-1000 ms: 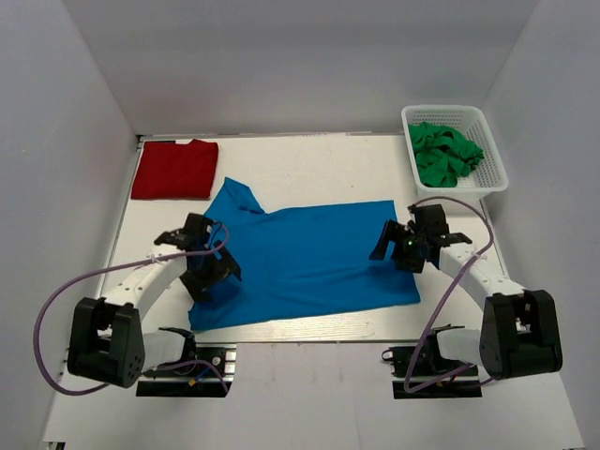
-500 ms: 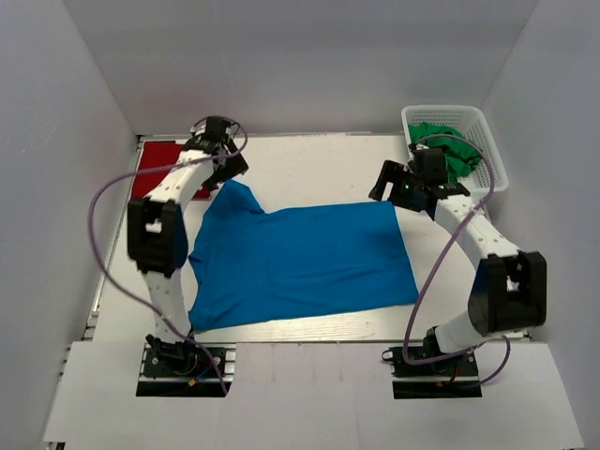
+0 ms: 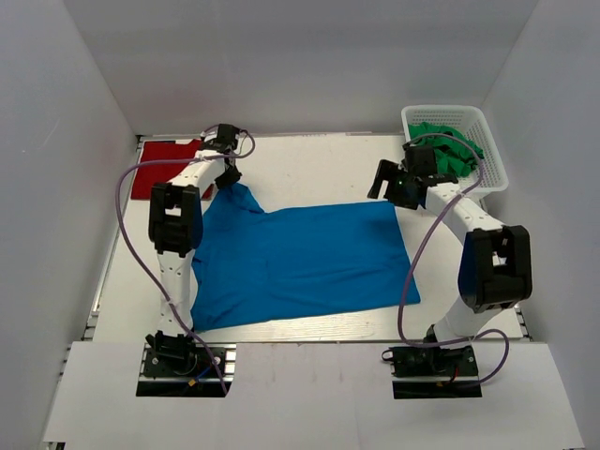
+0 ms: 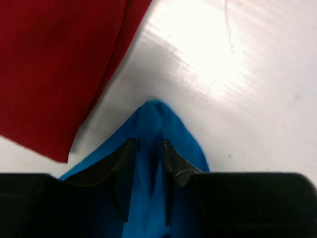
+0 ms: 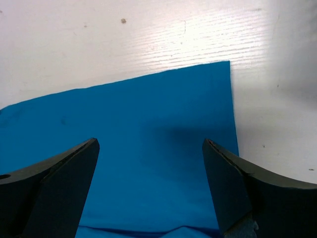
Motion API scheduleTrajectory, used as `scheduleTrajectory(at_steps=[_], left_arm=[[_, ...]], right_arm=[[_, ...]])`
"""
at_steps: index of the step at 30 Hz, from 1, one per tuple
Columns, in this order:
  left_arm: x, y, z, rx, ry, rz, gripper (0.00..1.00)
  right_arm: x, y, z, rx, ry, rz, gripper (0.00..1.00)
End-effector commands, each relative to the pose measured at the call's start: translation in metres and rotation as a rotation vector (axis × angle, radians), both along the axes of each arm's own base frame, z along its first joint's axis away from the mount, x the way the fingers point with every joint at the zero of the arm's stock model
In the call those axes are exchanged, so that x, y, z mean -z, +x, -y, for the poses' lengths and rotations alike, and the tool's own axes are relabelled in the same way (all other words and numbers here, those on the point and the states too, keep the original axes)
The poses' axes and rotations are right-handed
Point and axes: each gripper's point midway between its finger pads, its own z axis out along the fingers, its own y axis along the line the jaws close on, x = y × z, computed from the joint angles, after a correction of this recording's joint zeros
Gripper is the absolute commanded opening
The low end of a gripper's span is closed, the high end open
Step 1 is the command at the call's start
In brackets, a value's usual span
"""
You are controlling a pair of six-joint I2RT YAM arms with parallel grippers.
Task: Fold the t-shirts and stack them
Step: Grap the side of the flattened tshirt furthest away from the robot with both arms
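Observation:
The bright blue t-shirt (image 3: 300,258) lies spread flat across the middle of the table. My left gripper (image 3: 229,178) is at its far left corner, next to the folded dark red t-shirt (image 3: 159,173). In the left wrist view the gripper (image 4: 148,144) is closing on a raised ridge of blue cloth (image 4: 154,113), with the red t-shirt (image 4: 54,64) just beyond to the left. My right gripper (image 3: 392,195) hovers over the blue shirt's far right corner. Its jaws (image 5: 149,144) stand wide open above flat blue cloth (image 5: 148,114), touching nothing.
A white basket (image 3: 490,167) holding crumpled green cloth (image 3: 445,155) stands at the far right corner, close behind the right arm. White walls close in the table on three sides. Purple cables loop off both arms.
Both arms have swung from the shirt's near side to its far edge. The left jaws have closed in on the far left corner of the blue shirt. The right jaws stayed open.

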Motion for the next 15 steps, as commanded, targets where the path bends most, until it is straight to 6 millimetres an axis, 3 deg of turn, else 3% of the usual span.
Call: scheduleTrajectory(at_steps=[1,6,8,9,11,13,15], left_arm=[[-0.015,0.02,0.001,0.007,-0.012,0.069,0.37],[-0.013,0.034,0.006,0.013,-0.027,0.099,0.35],[-0.008,0.035,0.007,0.018,-0.034,0.097,0.34],[-0.006,0.039,0.008,0.018,-0.036,0.105,0.34],[0.002,0.041,0.007,0.013,-0.025,0.091,0.25],[0.002,0.044,0.007,0.013,-0.025,0.09,0.04],[0.01,0.042,0.009,0.018,-0.03,0.067,0.0]], right_arm=[[-0.005,0.01,0.0,0.007,-0.008,0.011,0.9],[0.01,0.014,0.003,0.008,-0.03,-0.04,0.9],[0.008,0.018,0.003,0.006,-0.035,-0.034,0.9],[0.016,0.018,0.003,0.004,-0.045,-0.057,0.9],[0.018,0.02,0.003,0.008,-0.046,-0.062,0.9],[0.024,0.025,0.006,0.013,-0.065,-0.064,0.9],[0.026,0.032,0.012,0.039,-0.099,-0.056,0.9]])
